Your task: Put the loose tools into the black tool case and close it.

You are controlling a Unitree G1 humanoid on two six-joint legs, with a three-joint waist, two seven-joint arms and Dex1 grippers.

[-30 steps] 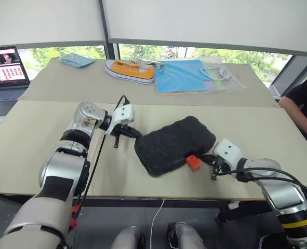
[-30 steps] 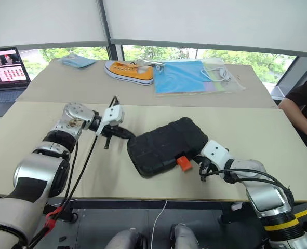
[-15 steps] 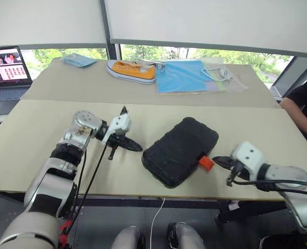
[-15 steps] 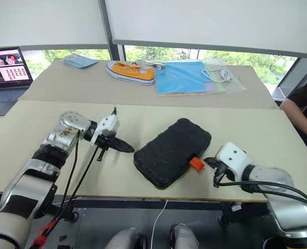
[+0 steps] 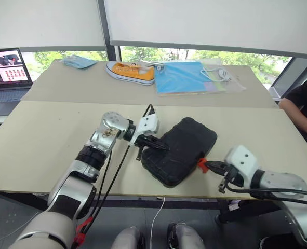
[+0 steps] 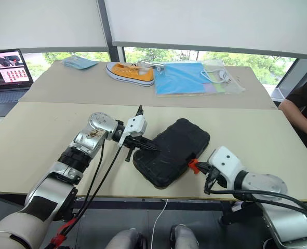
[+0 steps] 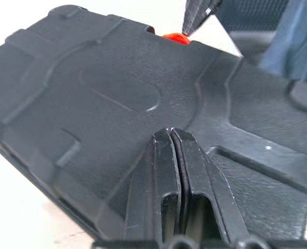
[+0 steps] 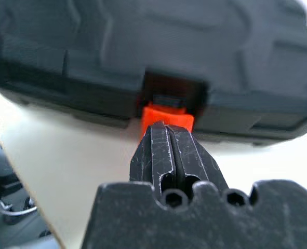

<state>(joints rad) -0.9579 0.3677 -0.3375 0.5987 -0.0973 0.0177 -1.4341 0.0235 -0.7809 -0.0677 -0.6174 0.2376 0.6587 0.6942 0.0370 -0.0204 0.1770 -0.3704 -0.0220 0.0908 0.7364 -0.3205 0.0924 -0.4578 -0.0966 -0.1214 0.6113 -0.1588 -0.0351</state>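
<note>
On the near table (image 5: 34, 150), toward its front edge, the black tool case (image 5: 180, 150) is laid flat and slanted, its lid already down, so that what appears to be left of the task is the fastening of the orange latch (image 5: 202, 166) on its near right edge. No loose tools are seen lying on the table, and they are judged to be inside already. At the case's left end, the left gripper (image 5: 161, 146) is laid over the lid with its two black fingers (image 7: 169, 155) pressed together and empty, their tips on or just above the moulded surface; it is judged to be placed there so that the case is held down and kept from sliding while the other side is worked. Whether real pressure is applied cannot be told. At the right, the right gripper (image 5: 211, 166) is pointed straight at the latch, its fingers (image 8: 166, 150) likewise closed on nothing, with the tips at or touching the orange tab. A closed tip seems to be chosen so that the latch can be pushed home rather than gripped.
</note>
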